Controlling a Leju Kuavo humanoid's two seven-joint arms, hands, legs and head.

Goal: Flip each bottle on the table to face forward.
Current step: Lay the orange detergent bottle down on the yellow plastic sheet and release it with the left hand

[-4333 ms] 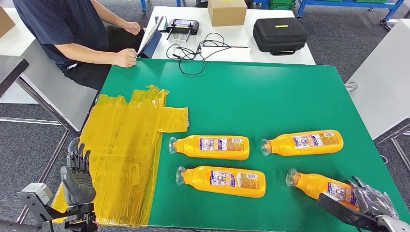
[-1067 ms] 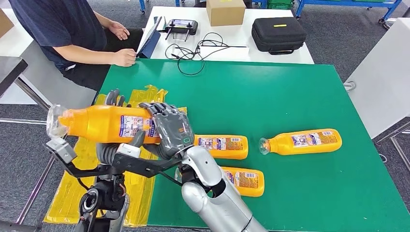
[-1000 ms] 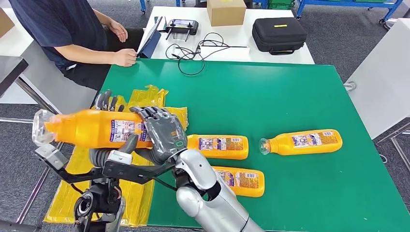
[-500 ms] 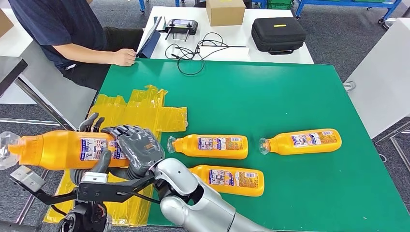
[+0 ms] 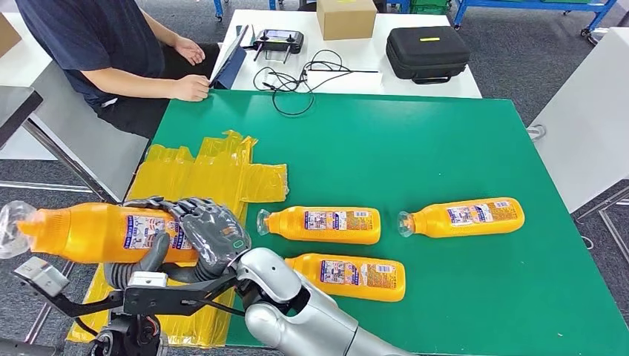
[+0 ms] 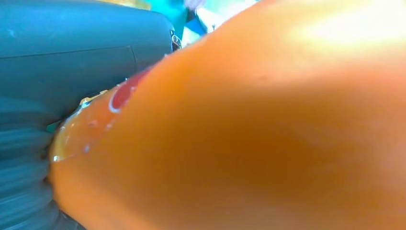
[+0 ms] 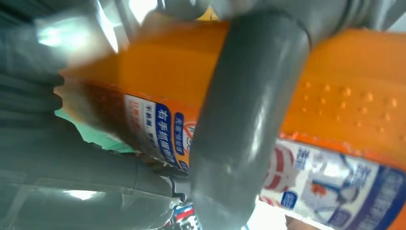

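An orange bottle (image 5: 96, 231) with a clear cap hangs level off the green table's (image 5: 415, 141) front left corner, cap to the left. My right hand (image 5: 211, 233) grips its base end from above, and my left hand (image 5: 133, 268) holds it from below, thumb against its side. In the left wrist view the bottle (image 6: 249, 124) sits blurred against the left hand (image 6: 43, 67). A right thumb (image 7: 239, 124) crosses the bottle's label (image 7: 330, 182) in the right wrist view. Three more orange bottles lie flat, caps left: (image 5: 320, 225), (image 5: 347, 277), (image 5: 461, 217).
Crumpled yellow film (image 5: 200, 178) covers the table's left side. A person (image 5: 96, 44) sits at the back left beside a tablet (image 5: 230, 55). Behind stands a white table with a controller (image 5: 278, 38), cables (image 5: 297, 78), a cardboard box (image 5: 347, 16) and a black case (image 5: 429, 52).
Both hands carried the held bottle left and down, from over the yellow film to beyond the table's left edge. The three lying bottles stayed put. The person's far hand shifted.
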